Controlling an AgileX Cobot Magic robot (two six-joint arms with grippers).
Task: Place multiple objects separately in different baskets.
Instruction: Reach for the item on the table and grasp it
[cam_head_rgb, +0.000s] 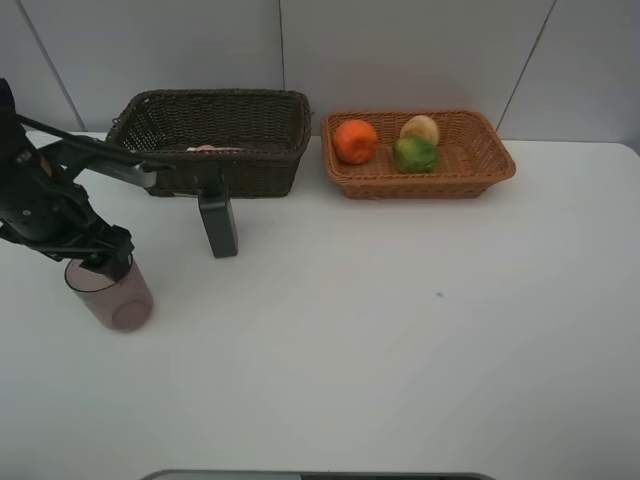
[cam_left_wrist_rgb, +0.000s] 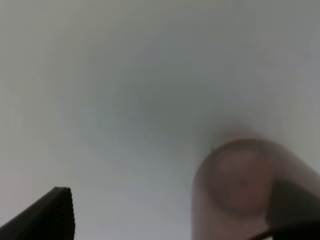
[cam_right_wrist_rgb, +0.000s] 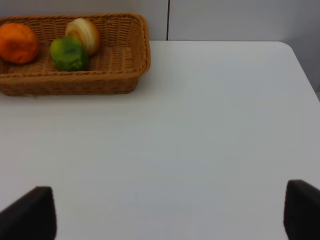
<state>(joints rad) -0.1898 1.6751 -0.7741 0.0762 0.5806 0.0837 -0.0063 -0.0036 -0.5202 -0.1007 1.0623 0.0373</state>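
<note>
Pointing its rim at left pincer (cam_head_rgb: 105, 262), purplish cup's (cam_head_rgb: 118, 300) base faces away.

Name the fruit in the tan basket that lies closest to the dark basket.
The orange, at its left end; the green fruit and onion sit farther right.

No text, label, brand, number or sign can be read in any view. The dark rectangular bottle (cam_head_rgb: 219, 226), just in front of the dark brown wicker basket (cam_head_rgb: 215, 140), shows no legible print.
</note>
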